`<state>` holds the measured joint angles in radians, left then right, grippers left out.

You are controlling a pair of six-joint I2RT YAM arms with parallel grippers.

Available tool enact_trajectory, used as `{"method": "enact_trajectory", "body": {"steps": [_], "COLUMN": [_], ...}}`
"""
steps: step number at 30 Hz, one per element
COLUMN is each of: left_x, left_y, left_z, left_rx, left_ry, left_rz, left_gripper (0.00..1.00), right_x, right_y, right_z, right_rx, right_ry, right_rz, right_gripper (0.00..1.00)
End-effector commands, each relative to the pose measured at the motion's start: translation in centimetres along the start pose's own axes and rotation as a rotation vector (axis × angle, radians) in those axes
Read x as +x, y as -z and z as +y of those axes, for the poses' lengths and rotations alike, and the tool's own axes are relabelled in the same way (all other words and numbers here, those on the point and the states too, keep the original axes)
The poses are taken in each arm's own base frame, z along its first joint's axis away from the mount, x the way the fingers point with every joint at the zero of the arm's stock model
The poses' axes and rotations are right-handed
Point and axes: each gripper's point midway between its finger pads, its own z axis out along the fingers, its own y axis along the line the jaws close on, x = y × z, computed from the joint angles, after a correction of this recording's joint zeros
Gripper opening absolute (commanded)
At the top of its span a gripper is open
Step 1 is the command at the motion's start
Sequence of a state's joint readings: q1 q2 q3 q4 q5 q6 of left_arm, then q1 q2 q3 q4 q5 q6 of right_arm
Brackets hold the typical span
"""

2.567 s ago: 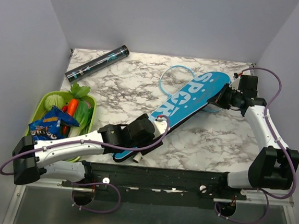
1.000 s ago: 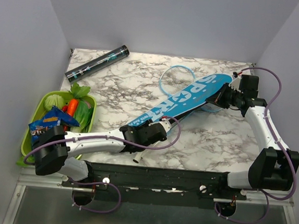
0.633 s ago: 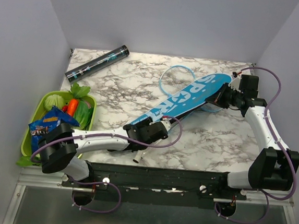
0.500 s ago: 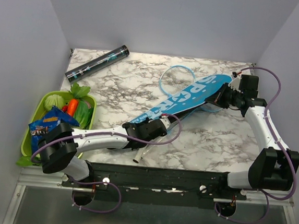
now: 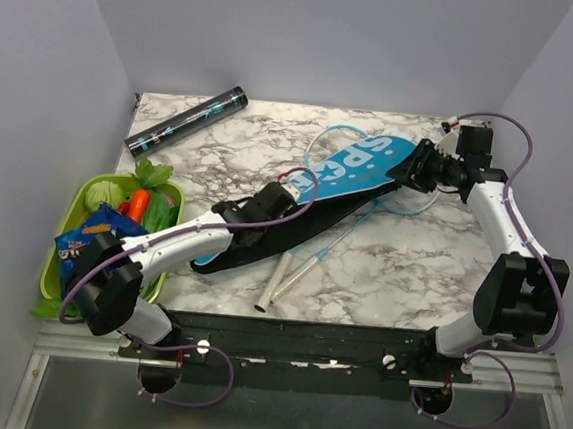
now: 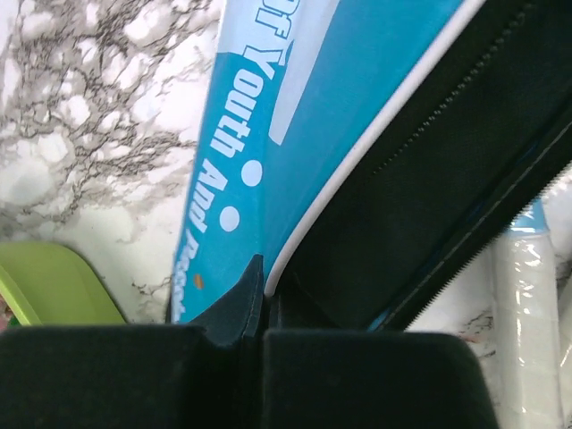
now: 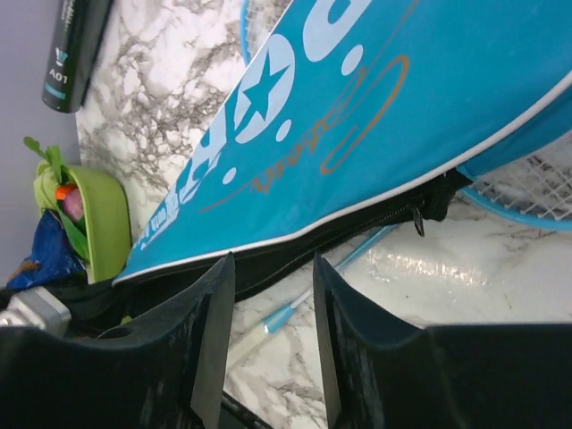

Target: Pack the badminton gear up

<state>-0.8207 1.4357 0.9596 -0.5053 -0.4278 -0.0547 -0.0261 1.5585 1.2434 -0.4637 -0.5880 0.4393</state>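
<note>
- The marble table [image 5: 412, 276] is walled on the left, far and right sides. Bare room lies near-right of the gear and in the far middle.
- The racket cover [image 5: 356, 170] lies across the middle. Its long axis runs from near-left to far-right, with the wide "SPORT" end at the far right. Its near-left half shows black, and the zip edge along the near side gapes.
- Two rackets [image 5: 301, 274] lie on nearly the same slant, their white handles side by side and pointing at the front rail. The shafts pass under the cover, so most of each head is hidden. One blue rim peeks out past the far edge and one near the right.
- The green basket [image 5: 176, 197] sits against the left wall, close to the cover's near-left end.
- The dark tube [image 5: 186, 120] lies in the far-left corner, also slanted toward the far right.
- The left gripper [image 6: 259, 299] is pressed together, pinching the cover's white-piped edge at mid-length.
- The right gripper [image 7: 271, 268] is at the cover's wide end near the far-right corner, with its fingers spread. Whether they touch the fabric cannot be told.
</note>
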Motion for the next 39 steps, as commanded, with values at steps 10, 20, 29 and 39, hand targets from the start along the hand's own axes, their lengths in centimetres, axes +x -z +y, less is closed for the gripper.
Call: {"method": "enact_trajectory", "body": {"steps": [10, 20, 29, 39], "left_x": [-4.1, -5.6, -5.6, -4.9], "left_y": [0.9, 0.4, -0.3, -0.2], "left_z": [7.8, 11.4, 9.9, 8.4], "left_rx": [0.079, 0.023, 0.114, 0.179], "left_ry": [0.662, 0.925, 0.930, 0.913], "left_rz": [-0.110, -0.181, -0.172, -0.184], "left_gripper": [0.00, 0.00, 0.00, 0.00], "right_x": [1.3, 7.2, 10.1, 12.5], "right_y": [3.8, -1.0, -7.3, -13.9], "right_z": [2.2, 4.3, 5.2, 5.1], "right_rx": [-0.008, 0.035, 0.128, 0.250], "right_ry": [0.082, 0.125, -0.005, -0.116], "right_rz": [-0.054, 0.109, 0.143, 0.171], "right_gripper": [0.62, 0.60, 0.58, 0.58]}}
